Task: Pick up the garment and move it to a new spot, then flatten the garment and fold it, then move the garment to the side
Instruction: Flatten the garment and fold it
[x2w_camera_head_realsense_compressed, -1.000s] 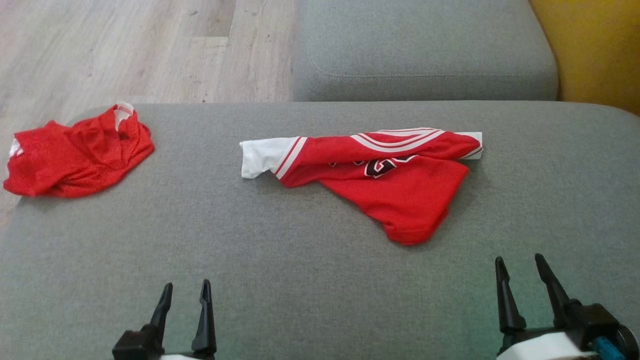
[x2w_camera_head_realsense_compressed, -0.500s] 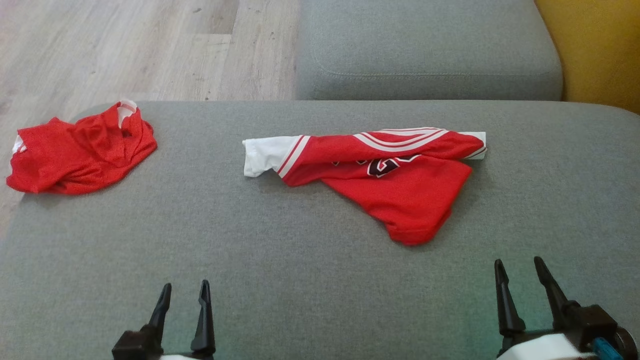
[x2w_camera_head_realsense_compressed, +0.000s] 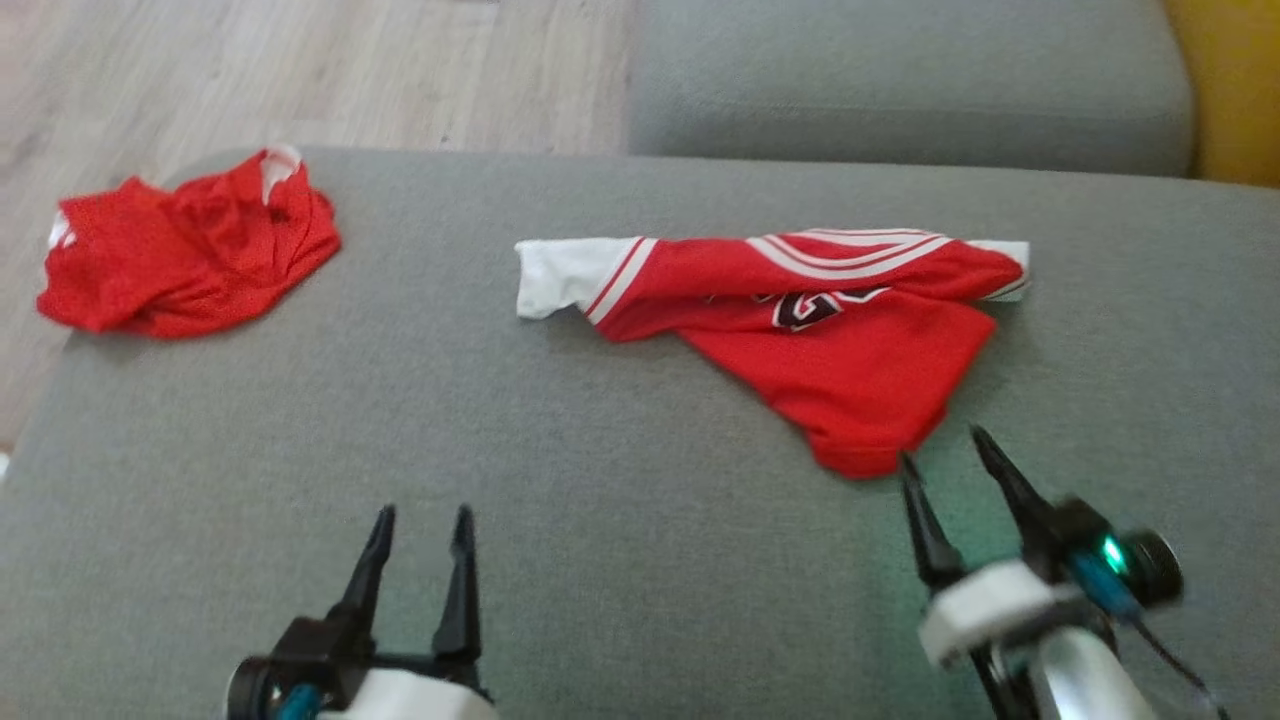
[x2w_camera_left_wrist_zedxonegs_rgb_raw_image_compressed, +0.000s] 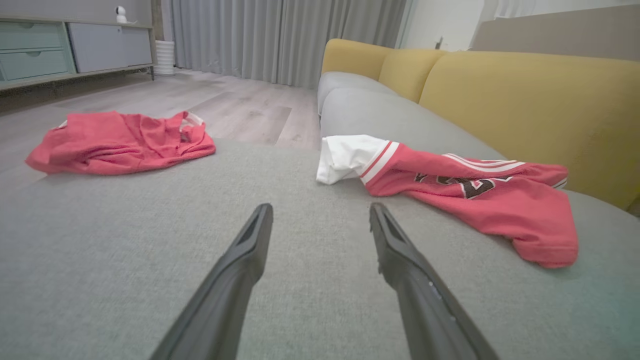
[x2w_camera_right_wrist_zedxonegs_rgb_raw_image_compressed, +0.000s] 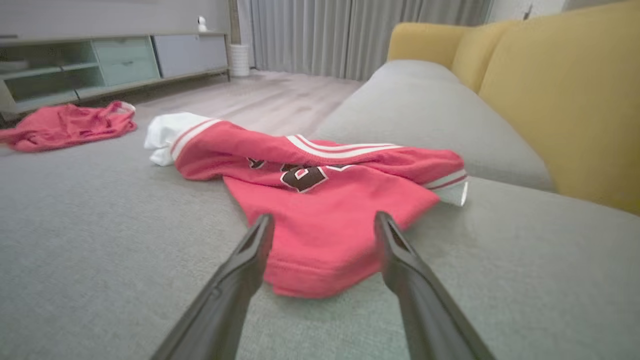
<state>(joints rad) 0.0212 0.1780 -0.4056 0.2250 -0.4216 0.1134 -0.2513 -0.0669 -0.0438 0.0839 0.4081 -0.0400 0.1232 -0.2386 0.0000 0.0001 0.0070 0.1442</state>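
A red garment (x2w_camera_head_realsense_compressed: 830, 330) with white sleeves, white stripes and dark lettering lies crumpled on the grey sofa seat (x2w_camera_head_realsense_compressed: 560, 440). It also shows in the left wrist view (x2w_camera_left_wrist_zedxonegs_rgb_raw_image_compressed: 470, 190) and right wrist view (x2w_camera_right_wrist_zedxonegs_rgb_raw_image_compressed: 320, 200). My right gripper (x2w_camera_head_realsense_compressed: 940, 445) is open, its fingertips just short of the garment's near hem (x2w_camera_right_wrist_zedxonegs_rgb_raw_image_compressed: 325, 280). In the right wrist view that gripper (x2w_camera_right_wrist_zedxonegs_rgb_raw_image_compressed: 322, 220) points straight at the hem. My left gripper (x2w_camera_head_realsense_compressed: 422, 515) is open over bare cushion, well to the left of the garment, and holds nothing (x2w_camera_left_wrist_zedxonegs_rgb_raw_image_compressed: 320, 210).
A second red garment (x2w_camera_head_realsense_compressed: 185, 245) lies bunched at the seat's far left corner. Behind it is wooden floor (x2w_camera_head_realsense_compressed: 300, 70). Another grey cushion (x2w_camera_head_realsense_compressed: 900, 80) and a yellow backrest (x2w_camera_left_wrist_zedxonegs_rgb_raw_image_compressed: 525, 95) border the seat. A low cabinet (x2w_camera_right_wrist_zedxonegs_rgb_raw_image_compressed: 100, 65) stands across the room.
My right gripper has moved forward and left up to the garment's near hem. The left gripper has edged forward. The head camera shifted, so the whole picture slid.
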